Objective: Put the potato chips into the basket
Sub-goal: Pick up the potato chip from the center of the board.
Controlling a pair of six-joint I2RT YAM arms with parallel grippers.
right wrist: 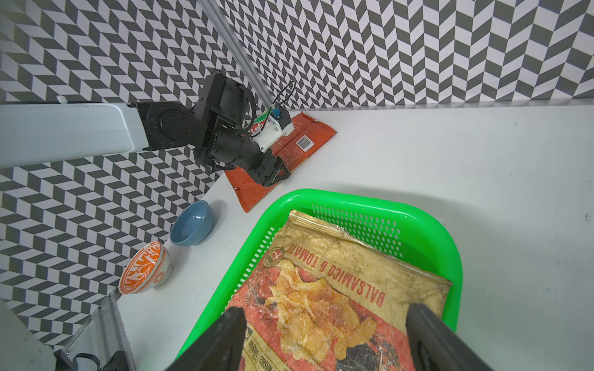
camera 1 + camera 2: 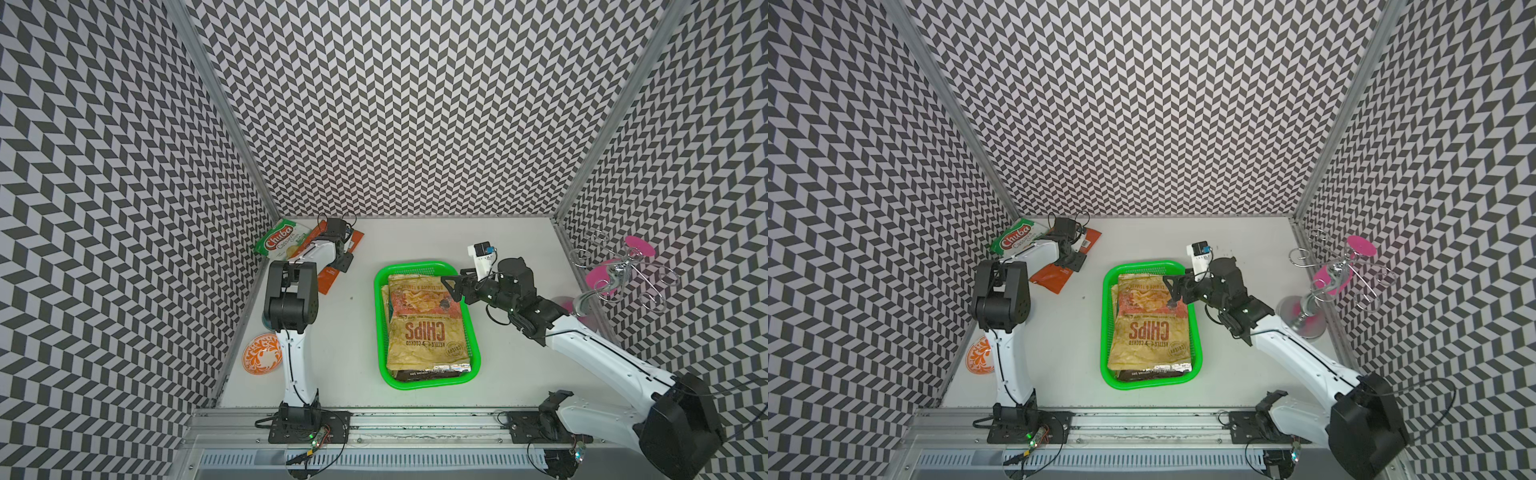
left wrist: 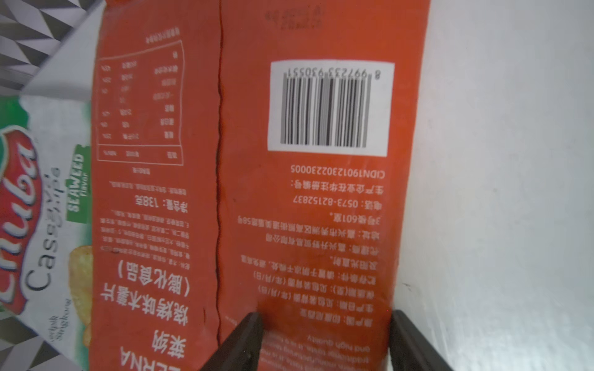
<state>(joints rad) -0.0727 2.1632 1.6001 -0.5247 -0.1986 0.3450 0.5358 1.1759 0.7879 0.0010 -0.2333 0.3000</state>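
In a top view the left arm hides much of the orange bag (image 2: 327,280) and Chuba bag (image 2: 277,243) in the tabletop's far left corner. Mid-tabletop, the basket (image 2: 379,332) holds the CHIPS bag (image 2: 424,332), which covers a dark bag (image 2: 428,374). In the left wrist view the left claw (image 3: 324,316) stands partly spread over the orange bag, touch unclear. In the right wrist view the right claw (image 1: 324,310) gapes wide above the CHIPS bag, holding nothing.
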